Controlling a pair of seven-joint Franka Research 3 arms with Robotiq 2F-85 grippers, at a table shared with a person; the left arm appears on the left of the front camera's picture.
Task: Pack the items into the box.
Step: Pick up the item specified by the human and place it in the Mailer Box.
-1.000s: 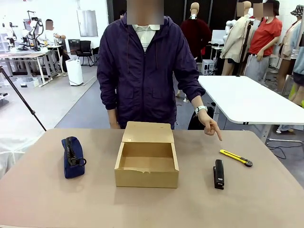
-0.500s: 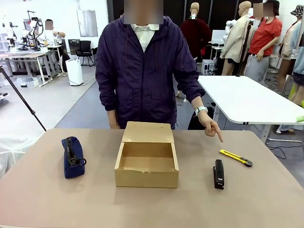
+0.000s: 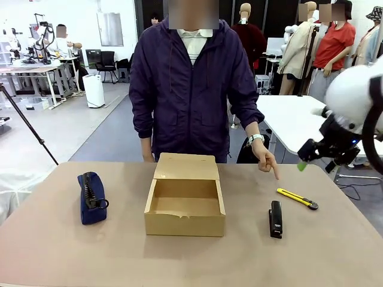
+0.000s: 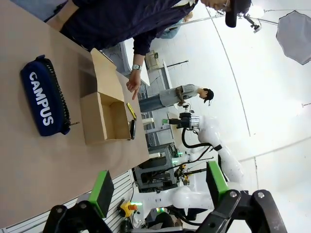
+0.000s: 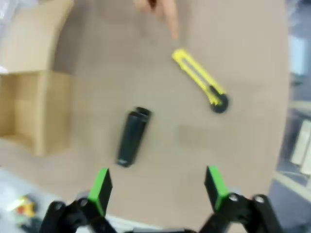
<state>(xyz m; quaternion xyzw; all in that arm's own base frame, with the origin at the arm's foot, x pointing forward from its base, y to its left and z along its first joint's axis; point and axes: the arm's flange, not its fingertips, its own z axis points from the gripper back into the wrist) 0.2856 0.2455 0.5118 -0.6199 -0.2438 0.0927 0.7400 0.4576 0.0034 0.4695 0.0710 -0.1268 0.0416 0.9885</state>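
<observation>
The navy blue pouch (image 3: 92,197) lies on the table's left part, its "CAMPUS" print visible in the left wrist view (image 4: 44,104). The tan box (image 3: 185,200) stands open in the middle, flap lid tilted back toward the person; it also appears as the box (image 4: 104,114) and the box (image 5: 29,97). The yellow tool (image 3: 297,198) lies right of it, and the person's finger (image 3: 274,172) points down beside it. My right gripper (image 3: 306,160) hangs open in the air above the table's right edge, over the yellow tool (image 5: 199,80). My left gripper (image 4: 159,187) is open, well back from the pouch.
A black stapler (image 3: 275,219) lies right of the box, on the near side of the yellow tool, also seen as the stapler (image 5: 132,136). The person stands at the far edge behind the box. A white table (image 3: 311,125) stands beyond on the right. Bare tabletop (image 3: 191,257) stretches along the near side.
My right arm has swung into the front view from the right, above the table's right edge. The person has shifted slightly to the right; the pointing hand stays.
</observation>
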